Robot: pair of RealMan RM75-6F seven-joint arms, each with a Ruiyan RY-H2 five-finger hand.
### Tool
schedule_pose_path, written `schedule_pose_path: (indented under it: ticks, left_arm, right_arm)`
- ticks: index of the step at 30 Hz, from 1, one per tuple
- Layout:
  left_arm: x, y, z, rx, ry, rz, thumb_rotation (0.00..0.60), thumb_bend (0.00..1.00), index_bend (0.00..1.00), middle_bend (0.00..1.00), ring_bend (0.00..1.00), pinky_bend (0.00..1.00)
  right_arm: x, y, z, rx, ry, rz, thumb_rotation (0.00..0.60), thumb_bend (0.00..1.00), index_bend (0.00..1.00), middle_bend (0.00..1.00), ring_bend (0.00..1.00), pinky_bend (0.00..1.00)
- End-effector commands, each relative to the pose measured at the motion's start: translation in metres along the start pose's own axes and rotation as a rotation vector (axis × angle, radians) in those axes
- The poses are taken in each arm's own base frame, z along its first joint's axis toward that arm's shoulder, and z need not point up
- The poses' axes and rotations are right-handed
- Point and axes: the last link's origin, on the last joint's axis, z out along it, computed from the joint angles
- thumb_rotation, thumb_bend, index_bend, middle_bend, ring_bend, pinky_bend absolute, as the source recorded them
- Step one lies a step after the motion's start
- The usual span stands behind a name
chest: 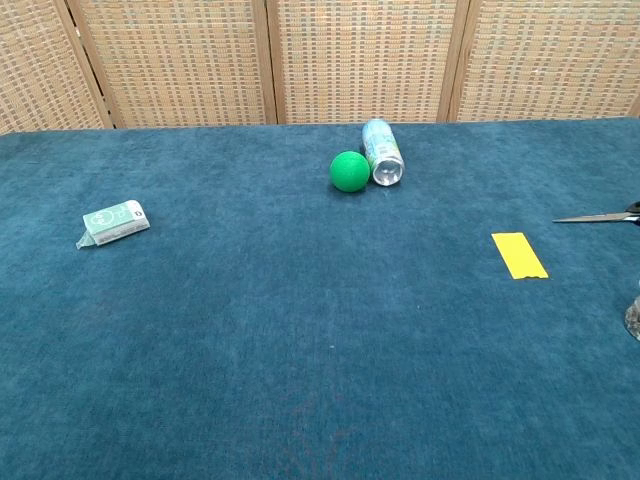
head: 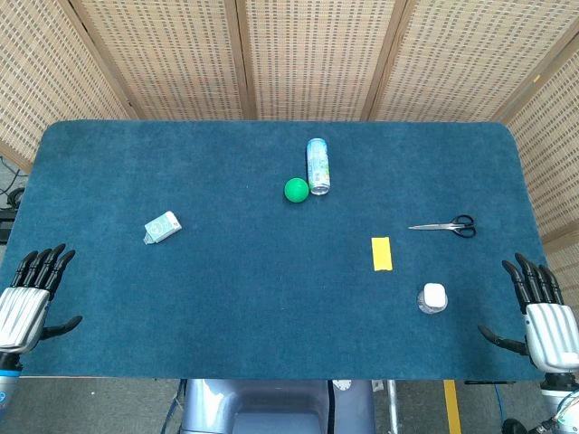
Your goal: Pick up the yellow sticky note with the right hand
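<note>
On the right half of the blue table (head: 226,298), the yellow sticky note (head: 382,253) lies flat, between the scissors (head: 445,226) beyond it and a small white-capped jar (head: 433,297) nearer. Right hand (head: 543,316) and left hand (head: 34,291) hover above the near corners, fingers spread, holding nothing. No writing is legible on the note, the lying can (head: 317,165) or the small carton (head: 163,226).
</note>
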Motion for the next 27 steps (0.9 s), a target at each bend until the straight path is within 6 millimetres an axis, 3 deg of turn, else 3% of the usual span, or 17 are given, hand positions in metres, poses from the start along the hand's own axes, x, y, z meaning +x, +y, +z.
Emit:
schedule_pose_path:
  ticks: [1, 9, 13, 22, 27]
  left_arm:
    - [0.0, 0.0, 0.0, 0.0, 0.0, 0.0, 0.6, 0.02, 0.0, 0.0, 0.0, 0.0]
    - [0.0, 0.0, -0.001, -0.002, 0.001, 0.0, 0.6, 0.02, 0.0, 0.0, 0.0, 0.0]
    - [0.0, 0.0, 0.0, 0.0, 0.002, -0.002, 0.6, 0.02, 0.0, 0.0, 0.0, 0.0]
    - [-0.001, 0.0, 0.002, -0.002, -0.012, 0.002, 0.6, 0.02, 0.0, 0.0, 0.0, 0.0]
    - [-0.001, 0.001, 0.003, -0.002, -0.02, 0.004, 0.6, 0.02, 0.0, 0.0, 0.0, 0.0]
  right_arm:
    - [-0.001, -0.001, 0.0, 0.002, -0.003, -0.002, 0.6, 0.0, 0.0, 0.0, 0.0, 0.0]
    - [-0.003, -0.003, 0.001, 0.015, -0.018, -0.005, 0.6, 0.0, 0.0, 0.0, 0.0, 0.0]
    - [-0.006, -0.01, 0.014, 0.054, -0.014, -0.005, 0.6, 0.0, 0.04, 0.0, 0.0, 0.0]
    - [-0.015, -0.042, 0.094, 0.266, -0.129, 0.052, 0.6, 0.02, 0.22, 0.0, 0.0, 0.0]
    - [-0.039, -0.054, 0.137, 0.299, -0.166, -0.01, 0.6, 0.05, 0.3, 0.01, 0.0, 0.0]
